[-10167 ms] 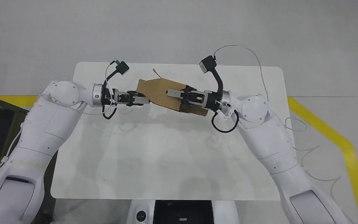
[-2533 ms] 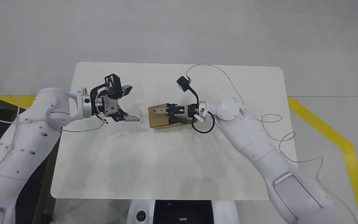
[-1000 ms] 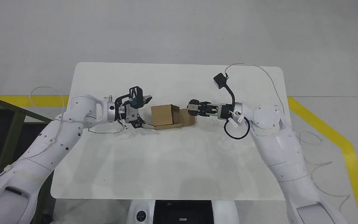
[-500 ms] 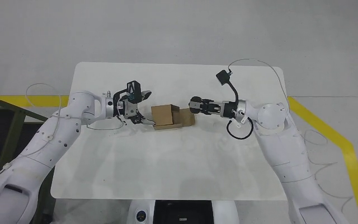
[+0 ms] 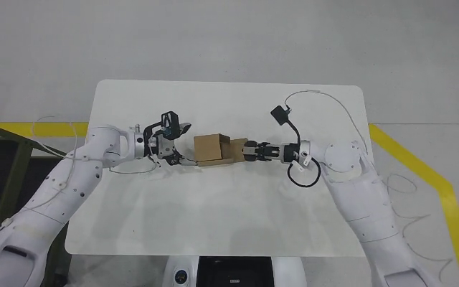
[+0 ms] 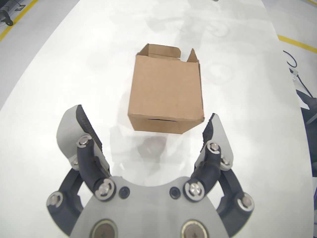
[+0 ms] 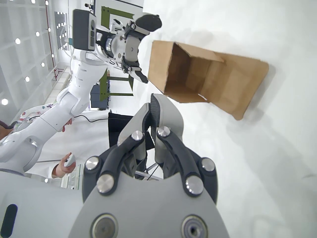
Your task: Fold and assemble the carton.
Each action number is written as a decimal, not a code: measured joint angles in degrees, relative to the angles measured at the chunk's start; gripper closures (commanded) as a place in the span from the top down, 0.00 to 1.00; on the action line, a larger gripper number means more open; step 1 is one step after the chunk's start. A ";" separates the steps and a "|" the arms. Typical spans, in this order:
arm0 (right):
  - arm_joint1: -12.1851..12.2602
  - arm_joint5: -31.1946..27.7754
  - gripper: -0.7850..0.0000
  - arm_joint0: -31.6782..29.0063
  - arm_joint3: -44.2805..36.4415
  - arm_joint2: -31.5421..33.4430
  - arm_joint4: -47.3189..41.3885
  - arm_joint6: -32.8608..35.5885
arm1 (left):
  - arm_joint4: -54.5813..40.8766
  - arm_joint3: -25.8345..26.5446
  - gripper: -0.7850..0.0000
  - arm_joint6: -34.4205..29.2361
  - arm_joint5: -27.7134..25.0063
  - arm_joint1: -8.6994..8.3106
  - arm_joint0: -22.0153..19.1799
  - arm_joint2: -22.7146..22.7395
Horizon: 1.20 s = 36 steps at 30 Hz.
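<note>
A: Carton (image 5: 210, 147), position?
B: Noted at mid-counter (image 5: 215, 215), lying on its side. Plain brown card. The closed end is turned left and the open mouth right. One long flap (image 5: 235, 149) is laid flat on the counter beyond the mouth, to the right.
A: Left jaws?
B: Spread wide, nothing held. They are set just left of the carton and face its closed end, across which a thin slot (image 6: 162, 119) is seen. One fingertip (image 6: 211, 127) is close to a corner of that end; contact cannot be told.
A: Right jaws?
B: Pressed shut, nothing caught between them. They are placed just right of the open mouth, over the flap, pointed left into the carton. Whether card is touched cannot be told.
A: Inside of the carton?
B: Bare card walls are seen through the mouth, in the right wrist view.
</note>
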<state>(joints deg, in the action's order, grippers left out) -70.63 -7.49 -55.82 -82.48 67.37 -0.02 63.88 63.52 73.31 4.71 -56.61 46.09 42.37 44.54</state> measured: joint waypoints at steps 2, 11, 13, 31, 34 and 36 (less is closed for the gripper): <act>0.03 1.17 0.00 -0.75 0.31 -0.81 0.67 -0.58 | 0.10 0.81 1.00 0.33 0.32 -0.18 1.33 0.54; -0.83 3.12 0.00 -0.05 4.83 -5.49 1.36 -5.79 | 1.92 0.61 1.00 2.95 7.07 1.38 3.01 -0.13; -1.16 3.15 0.00 0.55 5.83 -6.57 0.58 -6.71 | 2.10 -0.18 1.00 3.55 7.41 2.01 2.61 -0.74; -4.85 0.84 0.00 8.92 14.88 -16.85 -4.14 -7.94 | 5.27 -6.12 1.00 5.99 3.00 5.74 -1.08 -3.50; -5.40 0.16 0.00 9.68 16.08 -17.90 -4.94 -8.47 | 5.98 -6.82 1.00 6.45 2.00 5.96 -1.40 -3.29; -5.66 -0.35 0.00 9.99 16.71 -18.23 -5.45 -9.03 | 6.46 -7.10 1.00 6.69 1.24 6.08 -1.57 -3.21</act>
<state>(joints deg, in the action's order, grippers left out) -76.29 -7.83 -45.83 -65.77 49.14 -5.47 54.85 69.98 66.22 11.40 -55.36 52.18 40.80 41.33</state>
